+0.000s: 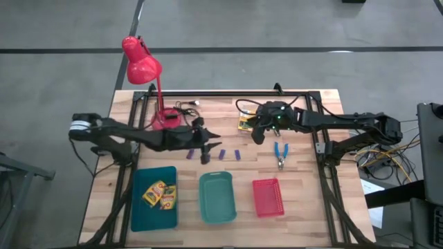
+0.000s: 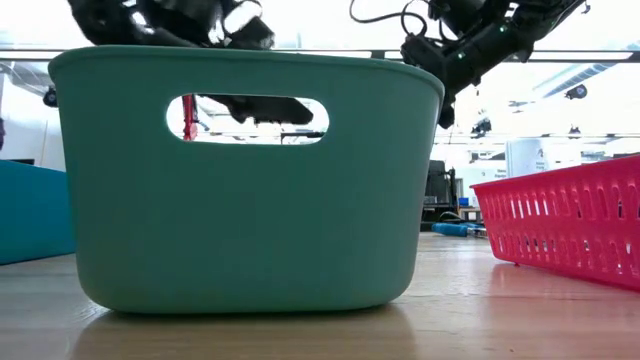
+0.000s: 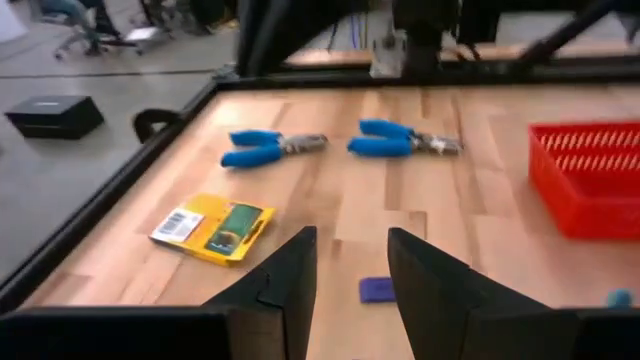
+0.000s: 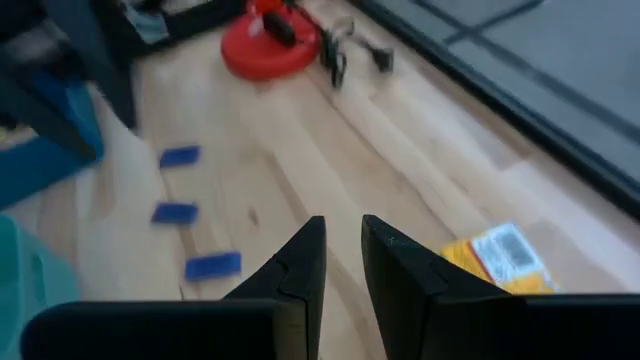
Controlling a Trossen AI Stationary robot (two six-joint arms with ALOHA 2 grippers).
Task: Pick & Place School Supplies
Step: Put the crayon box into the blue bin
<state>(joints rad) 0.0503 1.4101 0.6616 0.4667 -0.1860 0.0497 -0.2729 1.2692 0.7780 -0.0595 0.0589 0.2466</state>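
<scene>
My left gripper (image 1: 212, 142) hangs open over the table's middle, above the purple blocks (image 1: 223, 153); one block (image 3: 378, 290) lies just ahead of its fingers (image 3: 350, 275). My right gripper (image 1: 257, 135) hovers beside a yellow crayon box (image 1: 244, 124) lying flat on the wood. Its fingers (image 4: 340, 262) stand a narrow gap apart with nothing between them. In the left wrist view, two blue-handled tools (image 3: 265, 147) (image 3: 400, 138) lie flat beyond the crayon box (image 3: 213, 227). More crayon boxes (image 1: 159, 195) lie in the blue tray (image 1: 142, 207).
A green tray (image 1: 217, 198) and a red tray (image 1: 268, 196) stand along the near edge beside the blue one. The red desk lamp (image 1: 142, 66) stands at the far left, its base (image 4: 270, 45) with a cable. A black frame (image 1: 228, 93) runs round the table.
</scene>
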